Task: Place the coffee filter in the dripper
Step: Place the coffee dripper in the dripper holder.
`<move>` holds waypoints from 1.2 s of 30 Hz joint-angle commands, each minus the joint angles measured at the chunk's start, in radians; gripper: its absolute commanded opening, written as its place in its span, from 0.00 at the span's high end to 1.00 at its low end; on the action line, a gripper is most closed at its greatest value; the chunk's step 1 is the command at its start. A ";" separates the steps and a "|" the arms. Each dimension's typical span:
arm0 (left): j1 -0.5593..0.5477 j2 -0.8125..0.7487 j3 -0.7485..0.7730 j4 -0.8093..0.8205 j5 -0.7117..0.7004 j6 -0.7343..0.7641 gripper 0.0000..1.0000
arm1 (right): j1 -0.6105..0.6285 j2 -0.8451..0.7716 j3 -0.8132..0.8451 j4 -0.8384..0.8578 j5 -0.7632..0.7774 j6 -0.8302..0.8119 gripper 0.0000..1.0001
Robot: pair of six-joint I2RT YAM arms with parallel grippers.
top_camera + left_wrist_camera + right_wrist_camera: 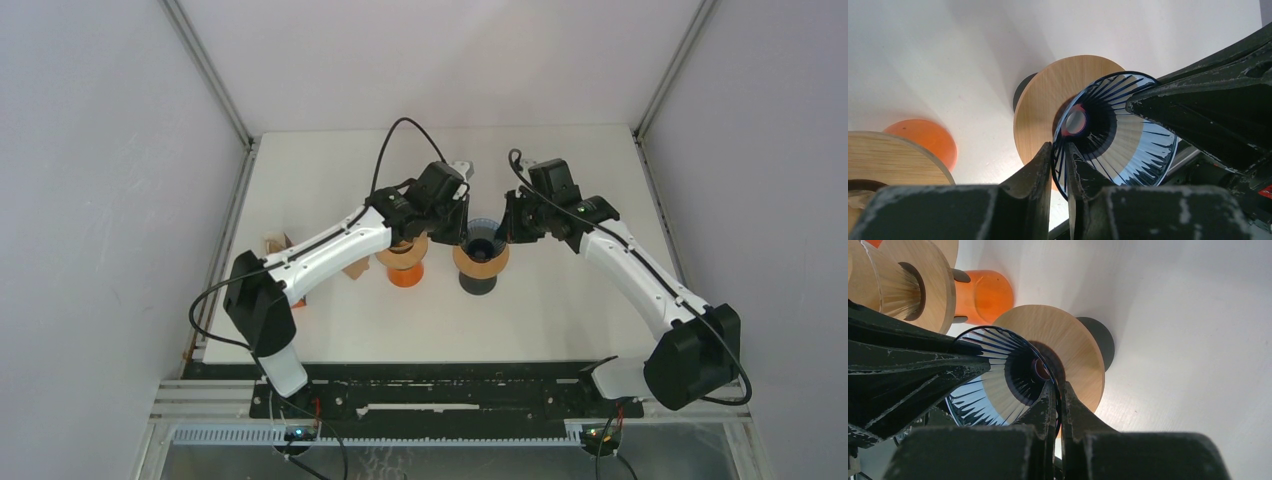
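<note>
The dripper is a clear cone with dark blue ribs (pixel 483 235), seated in a round wooden collar (pixel 480 265) on a black base. My left gripper (pixel 462 232) is shut on the cone's left rim, one finger inside and one outside (pixel 1060 147). My right gripper (pixel 508 232) is shut on the opposite rim in the same way (pixel 1058 385). The cone (pixel 1128 135) (pixel 993 385) looks empty inside. Brown paper pieces (pixel 277 243) that may be coffee filters lie at the table's left, partly hidden by my left arm.
A second dripper with an orange base (pixel 405 275) and wooden collar (pixel 933 270) stands just left of the black one, under my left arm. Its cone (pixel 895 287) shows a beige pleated surface. White walls enclose the table.
</note>
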 commanded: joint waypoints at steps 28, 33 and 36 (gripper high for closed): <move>0.014 -0.103 0.114 -0.091 -0.064 0.078 0.38 | 0.015 -0.092 0.084 -0.040 -0.013 -0.020 0.54; 0.015 -0.185 0.087 -0.076 -0.081 0.079 0.27 | 0.016 -0.154 0.085 -0.022 -0.026 -0.024 0.47; 0.017 -0.258 0.039 -0.058 -0.118 0.080 0.22 | 0.016 -0.204 0.085 -0.024 -0.016 -0.034 0.43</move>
